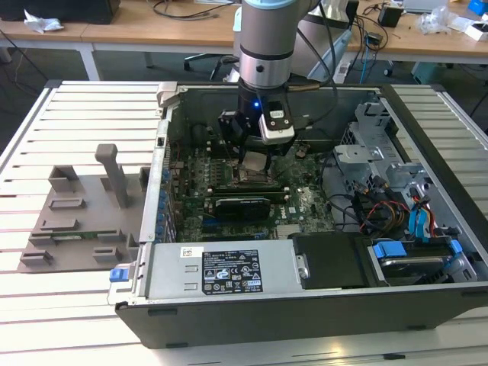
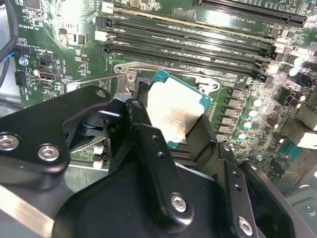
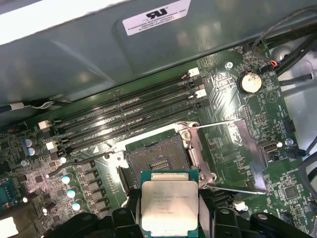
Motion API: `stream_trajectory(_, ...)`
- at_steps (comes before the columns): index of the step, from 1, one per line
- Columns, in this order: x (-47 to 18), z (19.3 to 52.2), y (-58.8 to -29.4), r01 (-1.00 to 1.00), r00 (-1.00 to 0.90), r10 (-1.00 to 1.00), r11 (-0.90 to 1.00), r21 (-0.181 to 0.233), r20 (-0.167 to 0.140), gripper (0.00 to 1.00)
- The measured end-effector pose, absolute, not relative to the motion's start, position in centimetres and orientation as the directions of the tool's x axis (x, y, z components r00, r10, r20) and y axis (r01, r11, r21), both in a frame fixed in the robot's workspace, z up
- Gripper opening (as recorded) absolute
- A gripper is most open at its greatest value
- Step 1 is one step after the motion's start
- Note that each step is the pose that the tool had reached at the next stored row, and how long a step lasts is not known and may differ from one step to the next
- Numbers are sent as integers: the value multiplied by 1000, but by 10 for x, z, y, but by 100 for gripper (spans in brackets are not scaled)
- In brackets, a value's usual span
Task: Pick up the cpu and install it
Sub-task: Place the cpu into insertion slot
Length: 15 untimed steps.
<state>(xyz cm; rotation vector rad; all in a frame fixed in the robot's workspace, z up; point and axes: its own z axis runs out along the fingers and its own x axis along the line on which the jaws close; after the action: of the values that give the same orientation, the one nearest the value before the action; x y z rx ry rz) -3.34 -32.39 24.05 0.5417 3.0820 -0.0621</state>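
The cpu is a flat square chip with a silver-grey metal top and a thin green edge. My gripper is shut on it, one black finger against each of two opposite sides. The chip hangs just above the motherboard, beside the open black socket, whose metal frame is swung up. In the second wrist view the cpu is tilted over the socket area, between the fingers of the gripper. In the exterior view the gripper reaches down into the open computer case.
Black memory slots run beside the socket. An expansion card lies across the board, and drive bays and cables sit at the exterior view's right. On the slatted table at that view's left stands a grey fixture tray.
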Motion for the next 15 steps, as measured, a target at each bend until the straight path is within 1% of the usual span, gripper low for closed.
stream_trajectory(15,-33,240,-324,434,-901,434,900,-38,-19,55)
